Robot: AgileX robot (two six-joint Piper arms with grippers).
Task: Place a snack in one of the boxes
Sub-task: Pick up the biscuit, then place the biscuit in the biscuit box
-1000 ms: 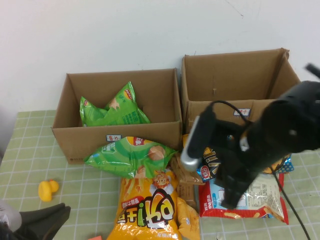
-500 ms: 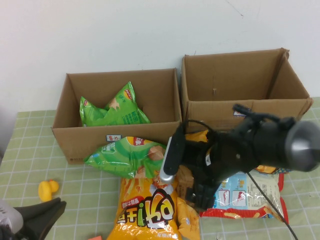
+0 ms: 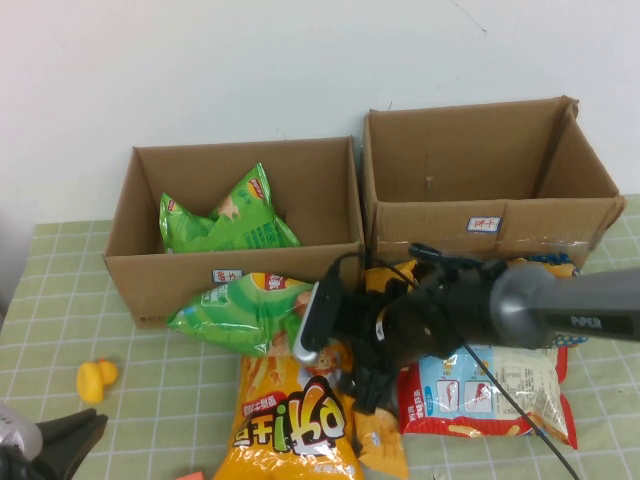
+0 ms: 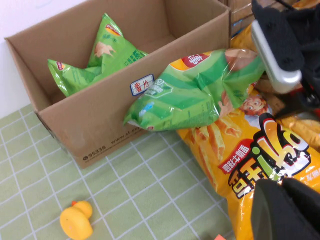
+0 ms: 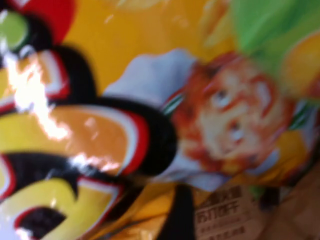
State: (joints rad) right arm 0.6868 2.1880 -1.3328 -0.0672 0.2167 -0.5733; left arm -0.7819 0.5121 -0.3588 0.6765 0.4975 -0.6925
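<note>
Orange snack bag [image 3: 296, 418] now lies under the lowered right pincer [image 3: 362, 392], grip apparently unreadable; left pincer [image 3: 62, 443] parked, likewise unclear.

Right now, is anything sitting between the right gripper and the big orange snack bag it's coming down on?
Nothing visible. The right gripper hangs right over the orange snack bag; the right wrist view shows mostly that bag's print close up. The green chip bag overlaps only the bag's far end. The left gripper is parked at the table's near left corner.
</note>
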